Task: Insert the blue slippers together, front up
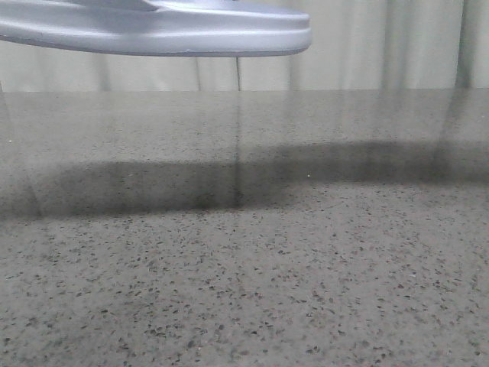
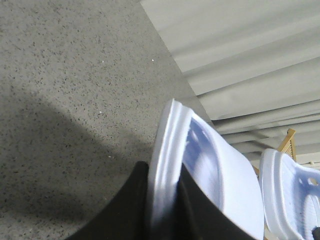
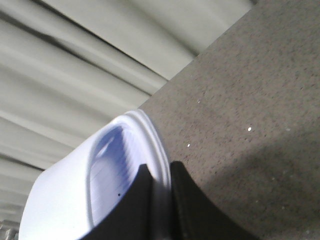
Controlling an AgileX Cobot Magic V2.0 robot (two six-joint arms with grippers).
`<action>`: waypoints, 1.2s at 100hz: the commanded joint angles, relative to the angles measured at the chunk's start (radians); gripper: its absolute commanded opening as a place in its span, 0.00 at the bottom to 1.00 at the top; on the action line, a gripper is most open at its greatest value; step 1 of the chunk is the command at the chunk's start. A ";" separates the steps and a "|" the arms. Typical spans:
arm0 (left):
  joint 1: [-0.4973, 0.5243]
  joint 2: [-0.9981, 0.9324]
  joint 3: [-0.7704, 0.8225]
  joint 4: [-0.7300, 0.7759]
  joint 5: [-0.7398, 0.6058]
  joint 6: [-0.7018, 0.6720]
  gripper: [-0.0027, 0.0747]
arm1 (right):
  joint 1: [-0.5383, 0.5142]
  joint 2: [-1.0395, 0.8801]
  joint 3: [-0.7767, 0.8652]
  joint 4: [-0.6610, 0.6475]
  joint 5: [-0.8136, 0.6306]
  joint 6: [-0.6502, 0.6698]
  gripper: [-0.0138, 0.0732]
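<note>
Left hand [image 2: 162,210] grips the rim of one slipper [image 2: 210,170]; right hand [image 3: 160,210] clamps the other slipper [image 3: 100,180] the same way. We note both held above the speckled surface [image 1: 252,275], a sole [image 1: 153,34] overhead in front view.

Soft light, broad tabletop [image 1: 244,290] shadows

Grey speckled stone tabletop [image 1: 244,290] filled lower frame w/ dark shadow band mid-frame; pale pleated curtain [image 1: 367,69] hung behind, upper frame.
</note>
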 commanded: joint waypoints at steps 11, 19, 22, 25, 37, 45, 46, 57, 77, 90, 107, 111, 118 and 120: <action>0.000 -0.004 -0.035 -0.101 0.037 0.002 0.06 | 0.007 -0.012 -0.036 0.157 0.005 -0.133 0.04; 0.000 -0.004 -0.035 -0.119 0.046 0.002 0.06 | 0.007 -0.012 -0.036 0.196 0.020 -0.169 0.04; 0.000 -0.004 -0.035 -0.130 0.052 0.002 0.06 | 0.007 -0.012 -0.036 0.201 0.027 -0.178 0.04; 0.000 -0.004 -0.035 -0.142 0.062 0.002 0.06 | 0.007 -0.012 -0.036 0.203 0.032 -0.182 0.04; 0.000 -0.004 -0.035 -0.174 0.093 0.002 0.06 | 0.007 -0.012 -0.036 0.203 0.040 -0.186 0.04; 0.000 -0.004 -0.035 -0.192 0.102 0.002 0.06 | 0.007 -0.012 -0.036 0.205 0.047 -0.187 0.04; 0.000 -0.004 -0.035 -0.192 0.105 0.002 0.06 | 0.007 -0.012 -0.036 0.205 0.046 -0.187 0.04; 0.000 -0.004 -0.035 -0.225 0.124 0.002 0.06 | 0.007 -0.012 -0.036 0.232 0.055 -0.214 0.04; 0.000 -0.004 -0.035 -0.275 0.160 0.002 0.06 | 0.007 -0.012 -0.036 0.322 0.072 -0.274 0.04; 0.000 -0.004 -0.035 -0.282 0.168 0.002 0.06 | 0.009 -0.012 -0.036 0.342 0.080 -0.283 0.04; 0.000 -0.004 -0.035 -0.288 0.170 0.002 0.06 | 0.009 -0.012 -0.031 0.357 0.082 -0.283 0.04; 0.000 -0.004 -0.035 -0.288 0.173 0.002 0.06 | 0.009 -0.012 -0.032 0.362 0.082 -0.285 0.04; 0.000 -0.004 -0.035 -0.290 0.177 0.002 0.06 | 0.009 -0.010 -0.030 0.379 0.084 -0.295 0.04; 0.000 -0.004 -0.035 -0.290 0.177 0.002 0.06 | 0.009 -0.010 -0.030 0.389 0.084 -0.301 0.04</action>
